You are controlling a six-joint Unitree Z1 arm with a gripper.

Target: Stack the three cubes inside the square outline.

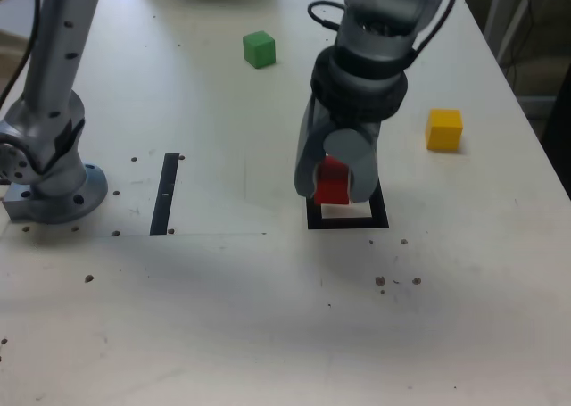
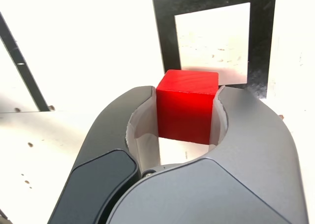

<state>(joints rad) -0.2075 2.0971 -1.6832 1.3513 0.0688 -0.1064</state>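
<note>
Now, in exterior view, clamped firmly on red cube (image 1: 332,181) with pincer (image 1: 335,196). Seen toward five o'clock from cube: square outline (image 1: 348,223), partly hidden behind fingers. Probably needs small shift toward five o'clock, then lowering; cannot tell exact height. Waiting apart: green cube (image 1: 259,50) toward eleven, yellow cube (image 1: 443,130) toward two.

- Pale grey, tubular arm (image 1: 59,58) with dark round spots.
- Round, blue-grey base (image 1: 67,203).
- Thin black cables (image 1: 442,24) looping outside.
- Broad black band (image 1: 359,92) near the gripper (image 2: 187,88), whose smooth grey fingers curve around whitish inner faces.
</note>
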